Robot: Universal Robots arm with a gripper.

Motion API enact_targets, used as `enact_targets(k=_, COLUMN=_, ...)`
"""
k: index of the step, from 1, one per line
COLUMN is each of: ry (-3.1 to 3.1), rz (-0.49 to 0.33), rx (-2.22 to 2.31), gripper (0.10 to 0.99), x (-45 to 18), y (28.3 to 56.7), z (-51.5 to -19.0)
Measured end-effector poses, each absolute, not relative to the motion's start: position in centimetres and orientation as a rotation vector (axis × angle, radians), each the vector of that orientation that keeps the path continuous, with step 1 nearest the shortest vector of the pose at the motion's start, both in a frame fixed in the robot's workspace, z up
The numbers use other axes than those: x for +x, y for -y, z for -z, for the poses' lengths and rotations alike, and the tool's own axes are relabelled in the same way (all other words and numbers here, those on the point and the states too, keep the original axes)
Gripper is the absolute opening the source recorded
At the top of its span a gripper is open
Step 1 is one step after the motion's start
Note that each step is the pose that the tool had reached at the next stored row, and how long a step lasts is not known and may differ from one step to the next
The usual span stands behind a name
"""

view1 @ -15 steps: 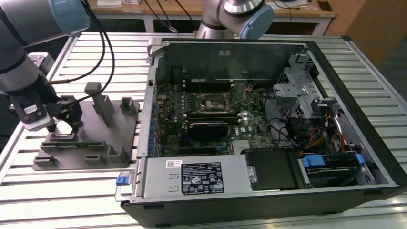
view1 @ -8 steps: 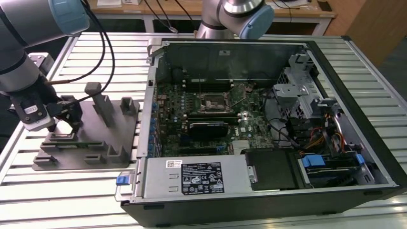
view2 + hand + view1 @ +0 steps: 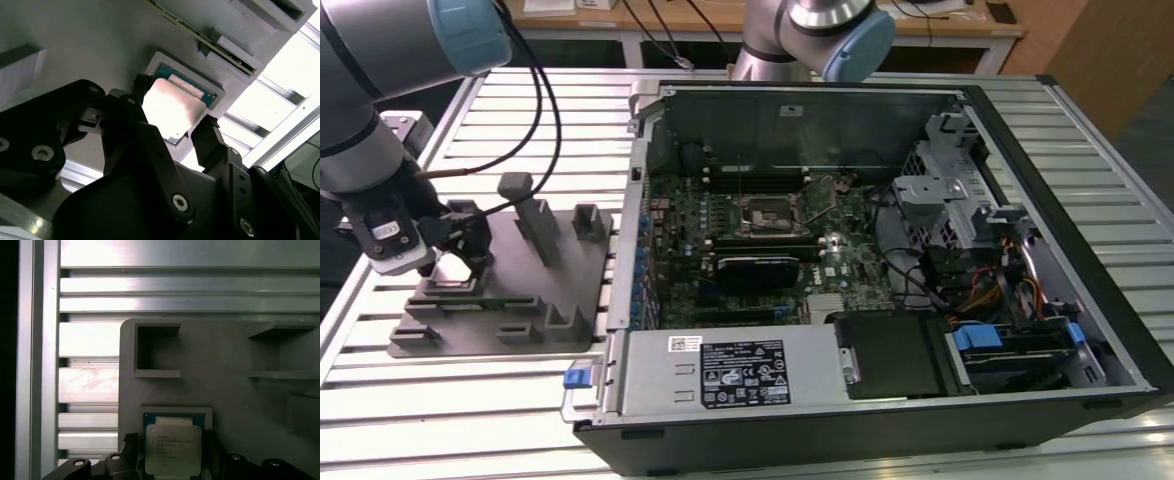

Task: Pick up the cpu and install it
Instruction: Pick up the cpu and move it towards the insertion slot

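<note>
At the exterior view's left, your arm (image 3: 367, 130) reaches down over the grey tray (image 3: 494, 342), which lies on the slatted metal table (image 3: 494, 115). The gripper (image 3: 454, 268) sits low at the tray's left part, beside the upright blocks (image 3: 540, 232).

The cpu (image 3: 450, 274) lies flat in a square recess of that tray, silver top up. In both wrist views you see it between the black fingers: the gripper (image 3: 174, 106) is fully open, and its fingertips (image 3: 141, 85) stand beside two opposite edges of the cpu (image 3: 172, 110). In the first wrist view the gripper (image 3: 172, 456) frames the cpu (image 3: 172, 450), with a strip of green board showing at the recess's rim. The chip does not look lifted out of its seat.

Further right in the exterior view, right next to the tray, the open computer case (image 3: 1101, 270) lies on its side. Its motherboard (image 3: 680, 215) faces up, and the black socket frame (image 3: 767, 212) sits near the board's middle. A metal power supply box (image 3: 720, 372) fills the case's near edge.
</note>
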State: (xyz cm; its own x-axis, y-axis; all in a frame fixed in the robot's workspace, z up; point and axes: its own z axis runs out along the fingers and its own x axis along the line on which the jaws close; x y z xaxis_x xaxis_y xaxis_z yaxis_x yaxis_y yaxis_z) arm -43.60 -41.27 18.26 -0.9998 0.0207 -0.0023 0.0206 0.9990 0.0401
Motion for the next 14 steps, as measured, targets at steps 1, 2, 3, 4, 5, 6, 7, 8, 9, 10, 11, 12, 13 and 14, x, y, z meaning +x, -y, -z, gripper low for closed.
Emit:
enact_targets(k=1, ry=-3.138, rz=-0.063, rx=0.033, gripper=0.647, x=-43.56, y=41.26, z=-18.26)
enact_targets(k=2, ry=-3.138, rz=-0.063, rx=0.032, gripper=0.647, x=-43.52, y=41.26, z=-18.26)
enact_targets(k=3, ry=-3.138, rz=-0.063, rx=0.032, gripper=0.647, x=-43.51, y=41.26, z=-18.26)
enact_targets(k=4, ry=-3.138, rz=-0.063, rx=0.032, gripper=0.647, x=-43.51, y=41.27, z=-18.26)
enact_targets(k=5, ry=-3.138, rz=-0.063, rx=0.032, gripper=0.647, x=-43.51, y=41.27, z=-18.26)
enact_targets(k=6, ry=-3.138, rz=-0.063, rx=0.032, gripper=0.647, x=-43.44, y=41.27, z=-18.27)
enact_targets(k=7, ry=-3.138, rz=-0.063, rx=0.032, gripper=0.647, x=-43.39, y=41.27, z=-18.26)
enact_targets(k=8, ry=-3.138, rz=-0.063, rx=0.032, gripper=0.647, x=-43.4, y=41.26, z=-18.26)
enact_targets(k=9, ry=-3.138, rz=-0.063, rx=0.032, gripper=0.647, x=-43.4, y=41.26, z=-18.26)
enact_targets(k=10, ry=-3.138, rz=-0.063, rx=0.032, gripper=0.647, x=-43.4, y=41.26, z=-18.26)
enact_targets(k=11, ry=-3.138, rz=-0.063, rx=0.032, gripper=0.647, x=-43.4, y=41.26, z=-18.26)
enact_targets(k=12, ry=-3.138, rz=-0.063, rx=0.032, gripper=0.647, x=-43.4, y=41.26, z=-18.26)
enact_targets(k=13, ry=-3.138, rz=-0.063, rx=0.032, gripper=0.647, x=-43.4, y=41.25, z=-18.26)
enact_targets(k=14, ry=-3.138, rz=-0.063, rx=0.032, gripper=0.647, x=-43.4, y=41.25, z=-18.26)
